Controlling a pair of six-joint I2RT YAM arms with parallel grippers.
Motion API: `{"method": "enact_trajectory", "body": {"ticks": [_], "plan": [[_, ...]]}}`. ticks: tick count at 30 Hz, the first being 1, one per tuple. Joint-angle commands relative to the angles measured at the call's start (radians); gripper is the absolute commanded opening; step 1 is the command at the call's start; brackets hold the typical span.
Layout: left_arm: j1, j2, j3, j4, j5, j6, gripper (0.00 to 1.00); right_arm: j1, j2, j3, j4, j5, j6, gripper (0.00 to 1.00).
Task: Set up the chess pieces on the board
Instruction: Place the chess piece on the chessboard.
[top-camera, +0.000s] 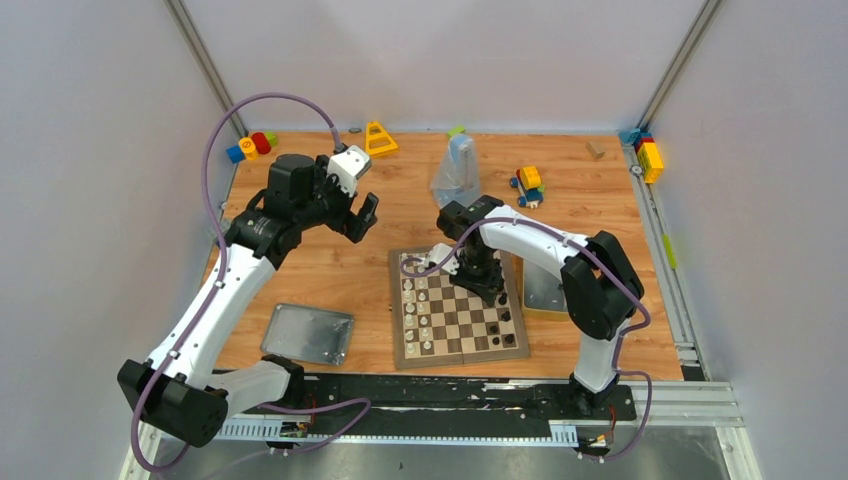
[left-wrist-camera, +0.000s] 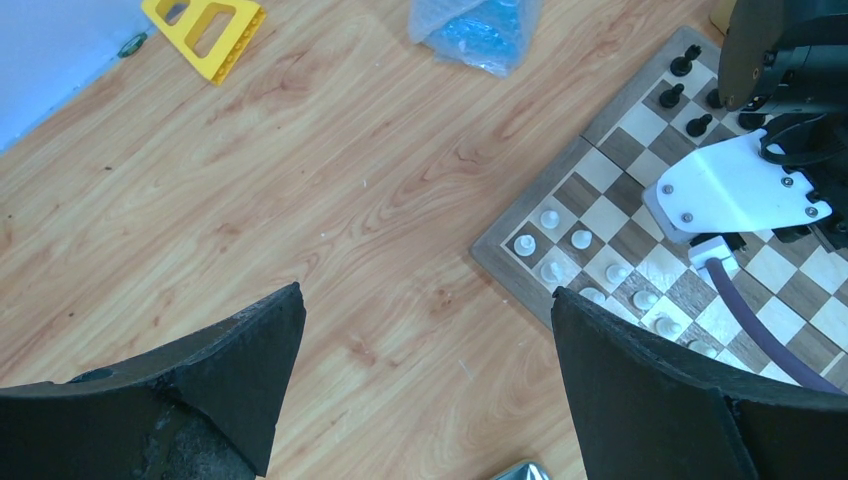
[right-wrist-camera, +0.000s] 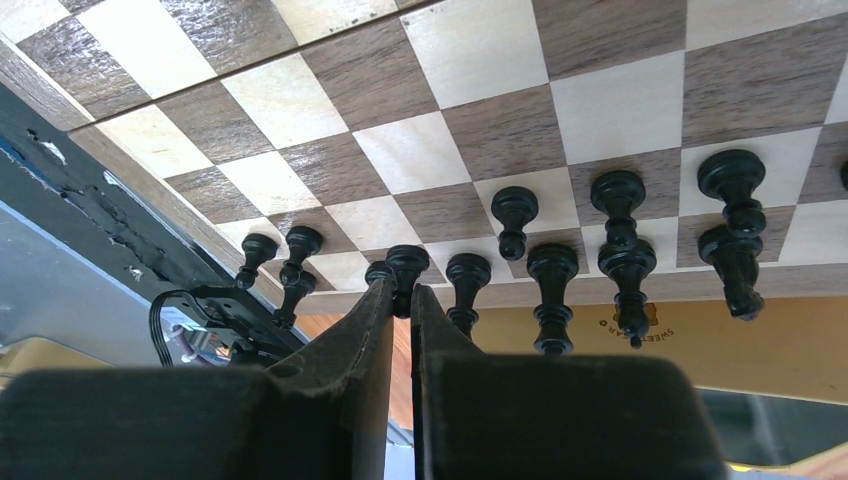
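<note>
The wooden surface (top-camera: 320, 262) has the left end effector (left-wrist-camera: 425, 310) hanging above bare wood, fingers wide apart. To its right lies the board (top-camera: 470, 322), with cream chess pieces (top-camera: 418, 310) lining its left side. At its right edge, the right end effector (right-wrist-camera: 402, 300) is pinched on a black piece (right-wrist-camera: 407, 262).

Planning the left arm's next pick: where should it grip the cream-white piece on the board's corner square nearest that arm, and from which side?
Pinch the corner piece at its top, coming straight down with the open left gripper. It stands upright and small, and neighbouring pieces crowd two sides, so a sideways approach would likely topple them.
</note>
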Motion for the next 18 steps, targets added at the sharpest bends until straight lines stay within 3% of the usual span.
{"method": "enact_trajectory", "body": {"ticks": [1,18], "plan": [[0.008,-0.025,0.038,0.006,-0.008,0.02,1.0,0.007,0.016,0.042,-0.002,0.024,0.009,0.0],[0.008,-0.023,0.037,0.015,-0.002,0.024,1.0,0.007,0.057,0.047,0.029,0.026,0.015,0.0]]}}
